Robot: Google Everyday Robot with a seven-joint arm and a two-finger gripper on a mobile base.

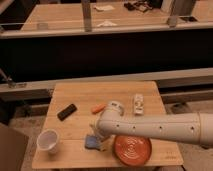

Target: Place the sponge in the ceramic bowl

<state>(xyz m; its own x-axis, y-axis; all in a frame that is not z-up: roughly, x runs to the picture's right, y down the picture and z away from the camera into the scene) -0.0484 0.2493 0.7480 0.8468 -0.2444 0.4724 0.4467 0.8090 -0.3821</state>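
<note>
The sponge [91, 142], a small blue-grey pad, lies near the front edge of the wooden table [80, 97]. Just to its right stands the ceramic bowl [132, 149], a shallow orange-red dish with rings inside. My white arm reaches in from the right and bends down over the sponge. The gripper [98, 135] hangs right above the sponge's upper right part, open, with its fingers still well clear of it. The sponge rests flat on the table, and the arm hides a little of the bowl's upper rim.
A white cup [48, 140] stands at the front left. A black block [67, 111] lies further back on the left, with a small orange item [98, 108] mid-table and a white oblong item [138, 104] at the back right. A dark counter with railings runs behind.
</note>
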